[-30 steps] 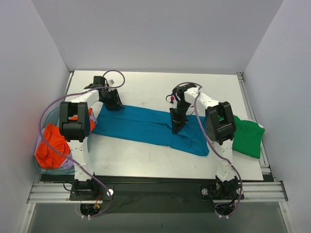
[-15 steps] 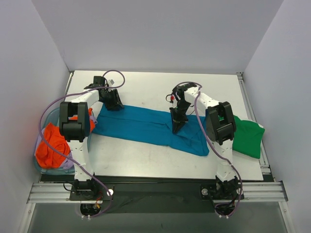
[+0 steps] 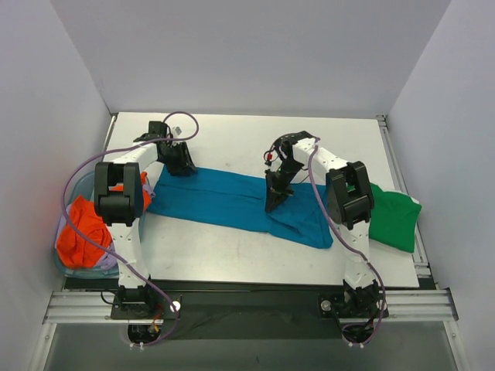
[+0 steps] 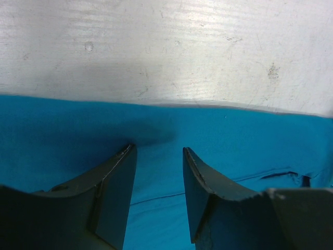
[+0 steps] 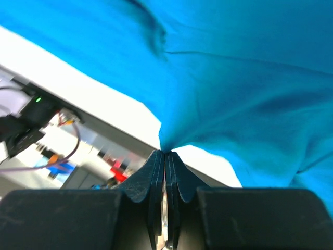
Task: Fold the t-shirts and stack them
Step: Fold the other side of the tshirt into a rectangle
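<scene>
White tabletop (image 3: 232, 139), pale walls on three sides. Orange clothes (image 3: 85, 232) sit heaped in a tub (image 3: 62, 261) off the left edge. Your left gripper (image 4: 156, 151) sits at the far left edge of the blue t-shirt (image 3: 224, 199), fingers apart over the cloth. The shirt lies spread across the middle. Your right gripper (image 5: 165, 153) is clamped on a pinch of its fabric. A folded green t-shirt (image 3: 393, 220) rests at the right edge.

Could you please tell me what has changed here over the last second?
The right gripper, shut on the teal blue t-shirt, shifted slightly to the left. The left gripper stayed open at the shirt's far edge. The folded green t-shirt and orange clothes pile stayed put.
</scene>
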Controlling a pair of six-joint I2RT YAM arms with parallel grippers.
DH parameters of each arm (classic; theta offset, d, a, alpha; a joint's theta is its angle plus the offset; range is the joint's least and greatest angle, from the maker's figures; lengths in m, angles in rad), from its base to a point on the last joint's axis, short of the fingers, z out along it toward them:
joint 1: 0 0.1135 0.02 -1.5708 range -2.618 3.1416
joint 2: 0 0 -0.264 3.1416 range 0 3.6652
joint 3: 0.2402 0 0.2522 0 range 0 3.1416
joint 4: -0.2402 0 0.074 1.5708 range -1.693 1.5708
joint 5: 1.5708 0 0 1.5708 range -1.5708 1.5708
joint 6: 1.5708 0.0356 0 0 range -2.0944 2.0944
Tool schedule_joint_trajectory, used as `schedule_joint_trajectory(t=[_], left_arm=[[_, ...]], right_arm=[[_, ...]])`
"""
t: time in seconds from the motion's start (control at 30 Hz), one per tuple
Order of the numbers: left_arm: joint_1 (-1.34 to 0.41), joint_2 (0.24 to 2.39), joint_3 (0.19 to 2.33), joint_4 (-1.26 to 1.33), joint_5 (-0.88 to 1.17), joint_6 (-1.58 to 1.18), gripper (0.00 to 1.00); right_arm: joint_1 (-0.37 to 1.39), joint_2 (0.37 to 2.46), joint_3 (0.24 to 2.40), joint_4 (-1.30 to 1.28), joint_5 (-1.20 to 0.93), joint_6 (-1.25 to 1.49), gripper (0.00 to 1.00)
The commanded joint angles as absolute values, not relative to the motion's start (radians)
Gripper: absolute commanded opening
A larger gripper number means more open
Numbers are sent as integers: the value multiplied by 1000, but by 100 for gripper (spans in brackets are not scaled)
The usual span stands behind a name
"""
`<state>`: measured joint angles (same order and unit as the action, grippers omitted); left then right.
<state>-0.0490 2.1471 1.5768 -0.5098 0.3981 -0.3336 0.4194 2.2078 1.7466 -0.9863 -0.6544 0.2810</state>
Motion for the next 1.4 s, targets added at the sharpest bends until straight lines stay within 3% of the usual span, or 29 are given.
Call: schedule_joint_trajectory(t=[0.0, 0.2, 0.33, 0.37, 0.5, 0.9, 1.37], left_arm=[[-37, 2140, 1574, -479, 413, -334, 51], [-37, 2137, 1566, -480, 411, -331, 51], [-37, 2135, 1571, -476, 411, -333, 51], [-37, 2137, 1571, -476, 413, -334, 51], [-37, 2134, 1585, -483, 411, -336, 51], [-32, 2138, 1611, -529, 336, -342, 51], [-32, 2210, 1663, -566, 304, -353, 51]], right_arm=[[420, 2235, 1782, -1065, -767, 256, 3], [420, 2263, 1796, -1068, -805, 255, 6], [420, 2255, 1816, -1065, -781, 256, 28], [414, 2249, 1818, -1062, -775, 255, 37], [379, 2197, 1816, -1045, -707, 270, 52], [172, 2088, 1749, -983, -154, 334, 55], [101, 2151, 1718, -928, -17, 376, 51]])
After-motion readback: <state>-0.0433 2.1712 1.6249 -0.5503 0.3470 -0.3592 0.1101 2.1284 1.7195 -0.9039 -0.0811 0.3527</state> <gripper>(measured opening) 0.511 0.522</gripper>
